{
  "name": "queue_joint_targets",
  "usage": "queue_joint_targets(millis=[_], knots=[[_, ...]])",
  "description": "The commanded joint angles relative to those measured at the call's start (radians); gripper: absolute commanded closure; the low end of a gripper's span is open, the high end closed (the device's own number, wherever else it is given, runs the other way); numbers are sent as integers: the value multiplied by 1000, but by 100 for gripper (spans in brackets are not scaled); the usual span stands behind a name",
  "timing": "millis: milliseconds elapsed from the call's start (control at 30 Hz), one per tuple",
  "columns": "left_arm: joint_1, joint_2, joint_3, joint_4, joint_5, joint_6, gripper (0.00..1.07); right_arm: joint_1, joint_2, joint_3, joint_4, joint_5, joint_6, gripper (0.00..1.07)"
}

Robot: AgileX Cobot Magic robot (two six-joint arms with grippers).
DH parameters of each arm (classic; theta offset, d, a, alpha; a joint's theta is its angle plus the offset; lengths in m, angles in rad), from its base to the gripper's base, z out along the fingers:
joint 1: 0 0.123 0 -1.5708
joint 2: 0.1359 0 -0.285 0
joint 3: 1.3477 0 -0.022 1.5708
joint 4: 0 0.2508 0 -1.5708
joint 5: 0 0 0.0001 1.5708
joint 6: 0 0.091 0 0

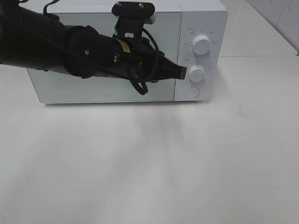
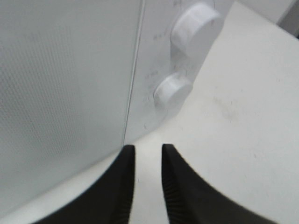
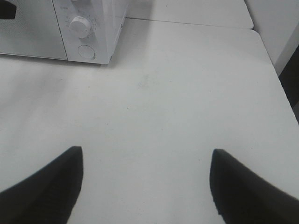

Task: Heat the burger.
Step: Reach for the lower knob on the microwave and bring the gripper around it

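Observation:
The burger is out of view. The white microwave (image 1: 93,88) stands at the back of the table with its door shut. My left gripper (image 1: 183,72) reaches across the door, its tips just left of the lower knob (image 1: 196,73). In the left wrist view the left gripper (image 2: 145,151) has its black fingers a narrow gap apart with nothing between them, and the lower knob (image 2: 172,92) lies a little ahead of the tips. My right gripper (image 3: 145,156) hangs wide open over bare table, holding nothing, far from the microwave (image 3: 28,32).
An upper knob (image 1: 201,44) and a round button (image 1: 192,92) sit above and below the lower knob on the control panel. The white table (image 1: 149,163) stretches in front of the microwave. Its right edge (image 3: 275,70) shows in the right wrist view.

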Motion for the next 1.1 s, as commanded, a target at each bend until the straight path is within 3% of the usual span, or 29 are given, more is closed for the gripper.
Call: queue_joint_targets(millis=[33,67,100,367,600,667,867,900,967,1033,1100], knots=[[-3,-40,3,-5,185,0,25,-6,-27,2,-4,-17,4,32],[-3,-40,3,-5,185,0,25,-6,-27,2,-4,-17,4,32],[2,-55,3,-7,281,-2,6,-6,-27,2,-4,-17,4,32],[3,-126,3,44,650,-2,8,-6,-27,2,-4,-17,4,32],[11,-175,3,72,795,-41,8,-6,-27,2,-4,-17,4,32],[48,-195,3,75,861,-62,8,-6,-27,2,-4,-17,4,32],[146,-240,3,83,973,-57,8,-6,-27,2,-4,-17,4,32],[196,-266,3,87,998,-55,8,-6,-27,2,-4,-17,4,32],[217,-276,3,88,1003,-55,8,-6,-27,2,-4,-17,4,32],[333,-335,3,90,1054,-55,8,-6,-27,2,-4,-17,4,32],[359,-346,3,90,1069,-55,8,-6,-27,2,-4,-17,4,32]])
